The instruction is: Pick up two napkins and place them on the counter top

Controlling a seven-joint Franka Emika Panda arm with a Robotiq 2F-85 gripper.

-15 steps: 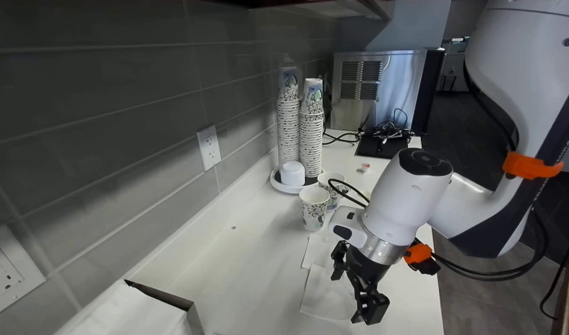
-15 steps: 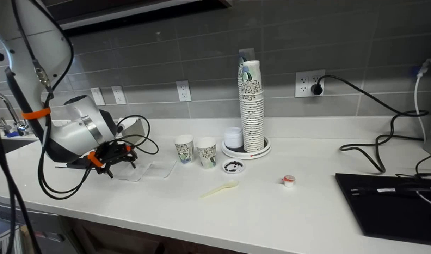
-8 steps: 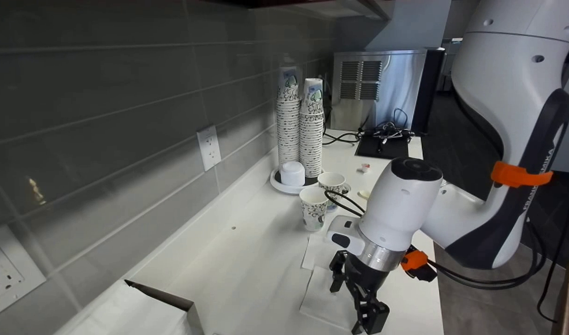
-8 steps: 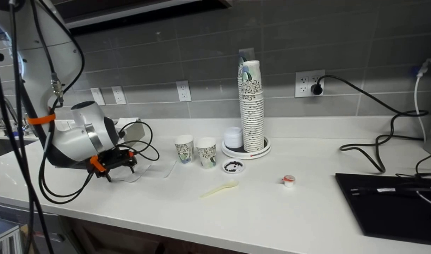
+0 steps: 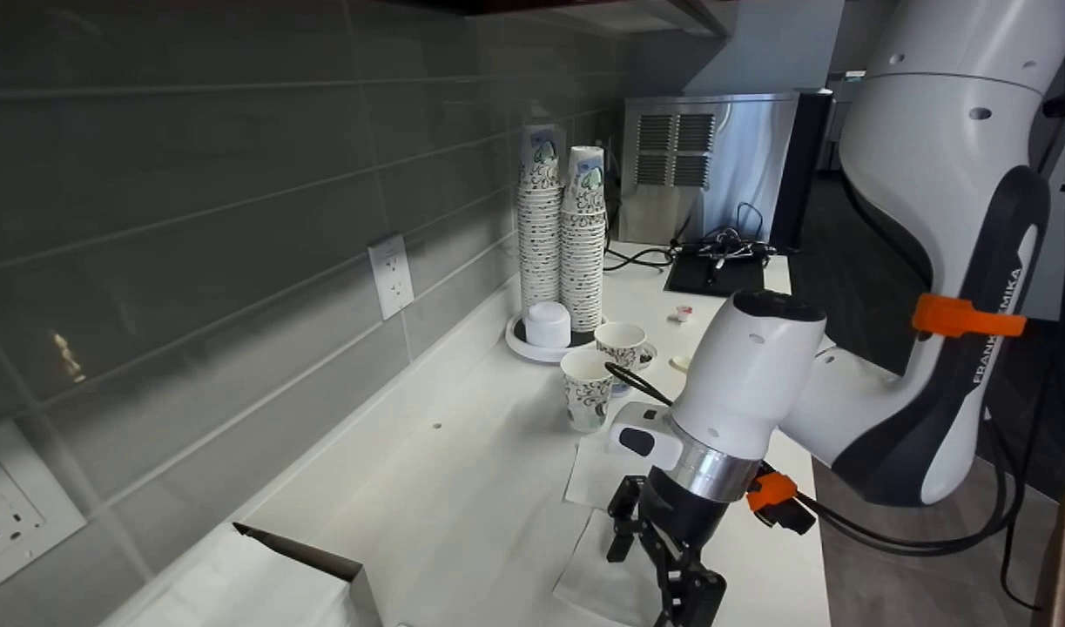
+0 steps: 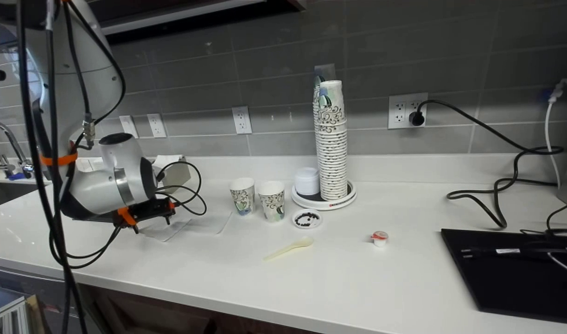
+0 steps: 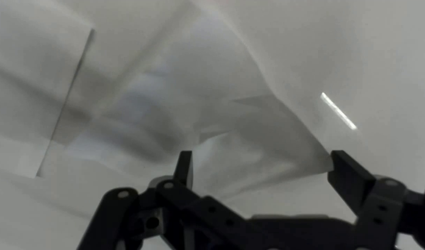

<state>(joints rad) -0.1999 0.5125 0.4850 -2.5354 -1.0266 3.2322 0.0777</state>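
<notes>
Napkin (image 7: 215, 100) under grpr (image 7: 259, 160) slid w/ it in last sec; jaws wide, no grip. Too low, I could drag/crumple it.

1. A kitchen or break room; which, I cannot tell.
2. Sink (image 6: 7, 192) and faucet (image 6: 27, 167) near one end of the white counter (image 6: 348, 278).
3. Grey tiled wall (image 6: 283, 46) with outlets (image 6: 241, 119), dark cabinet (image 6: 172, 7) overhead.
4. Paper cups (image 6: 333, 148) in tall stacks, a spoon (image 6: 288, 249), a small red-topped tub (image 6: 379, 239).
5. Vented steel appliance (image 5: 719, 174) beyond the cups in an exterior view.
</notes>
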